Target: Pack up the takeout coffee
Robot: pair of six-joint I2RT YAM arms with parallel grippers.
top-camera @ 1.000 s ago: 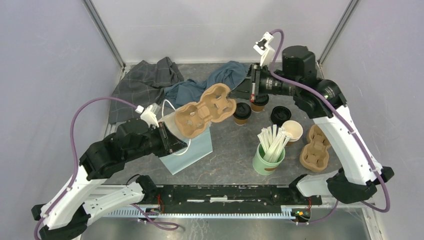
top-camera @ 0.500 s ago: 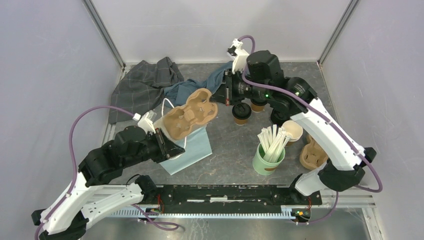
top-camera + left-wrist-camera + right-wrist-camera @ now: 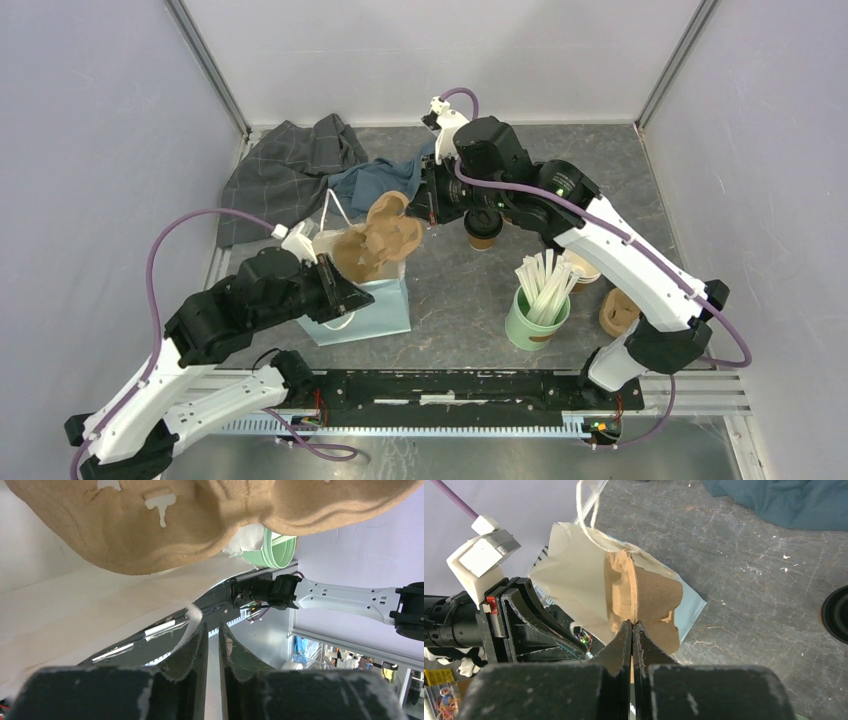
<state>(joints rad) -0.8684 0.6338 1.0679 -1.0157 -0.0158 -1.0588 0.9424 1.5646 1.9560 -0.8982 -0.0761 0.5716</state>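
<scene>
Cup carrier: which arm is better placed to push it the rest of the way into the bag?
Right. The right gripper is shut on the edge of the cup carrier, which is partly inside the paper bag. The left gripper is beside the bag's rim, holding nothing.

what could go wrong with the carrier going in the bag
The right gripper pinches only the thin rim of the cup carrier, so it could twist or slip. The left gripper isn't holding the paper bag; the carrier may snag its mouth and crumple it. The right arm hangs close over a lidded cup and could knock it.
</scene>
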